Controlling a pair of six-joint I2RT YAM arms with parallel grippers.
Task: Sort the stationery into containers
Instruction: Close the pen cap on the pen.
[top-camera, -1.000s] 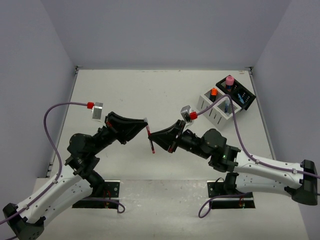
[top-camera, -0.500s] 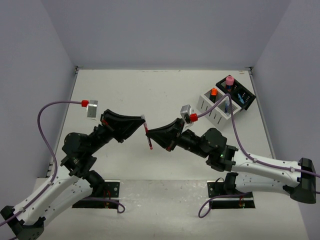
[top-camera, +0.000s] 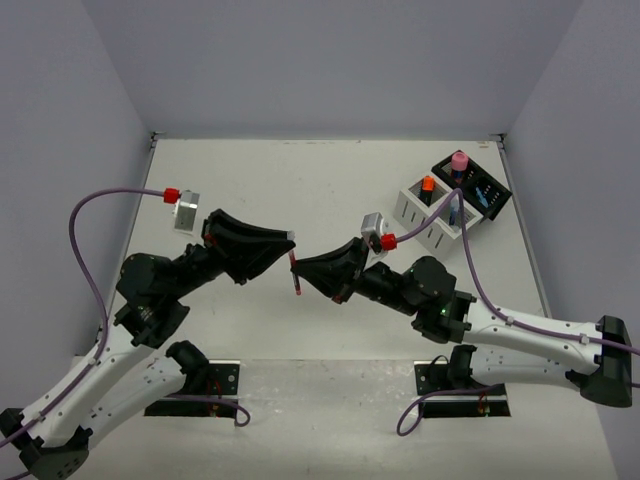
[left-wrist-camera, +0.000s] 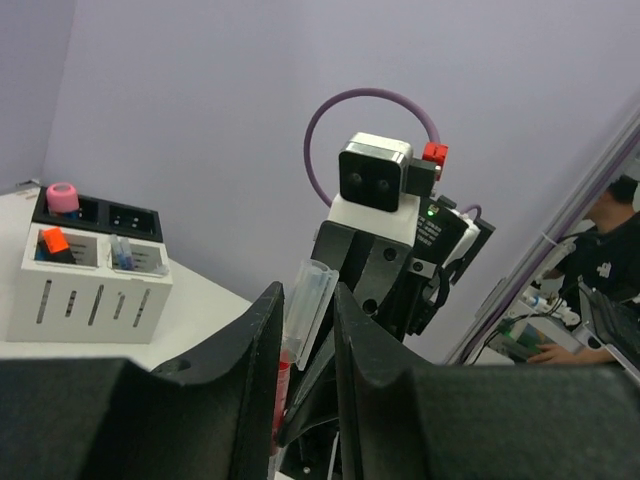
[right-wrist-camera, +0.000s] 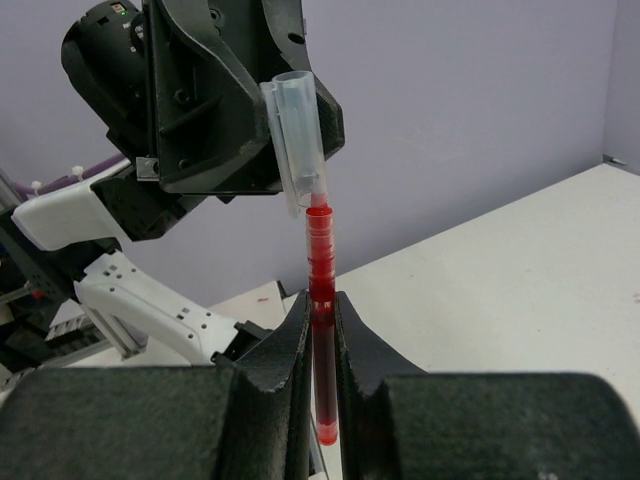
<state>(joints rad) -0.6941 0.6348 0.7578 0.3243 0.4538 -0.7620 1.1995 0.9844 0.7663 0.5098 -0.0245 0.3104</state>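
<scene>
A red pen (top-camera: 296, 276) is held upright above the table's middle, my right gripper (right-wrist-camera: 320, 300) shut on its barrel (right-wrist-camera: 320, 262). Its clear cap (right-wrist-camera: 298, 140) sits tilted over the top end. My left gripper (left-wrist-camera: 306, 295) reaches in from the left, jaws open on either side of the cap (left-wrist-camera: 308, 300), with a small gap beside it. At the back right stand the white container (top-camera: 412, 212) and the black container (top-camera: 490, 196). An orange highlighter (top-camera: 427, 184) stands in the white one, a pink cylinder (top-camera: 459, 160) in the black one.
Purple cables loop from both wrist cameras. The left wrist view shows the white container (left-wrist-camera: 85, 295) with a blue pen (left-wrist-camera: 122, 250) in its second compartment, and the black container (left-wrist-camera: 100, 212) behind it. Grey walls close the table in on three sides.
My left gripper's jaws have parted a little around the cap, and the left arm has risen slightly. The right gripper and the red pen barely shifted sideways, still gripped.
</scene>
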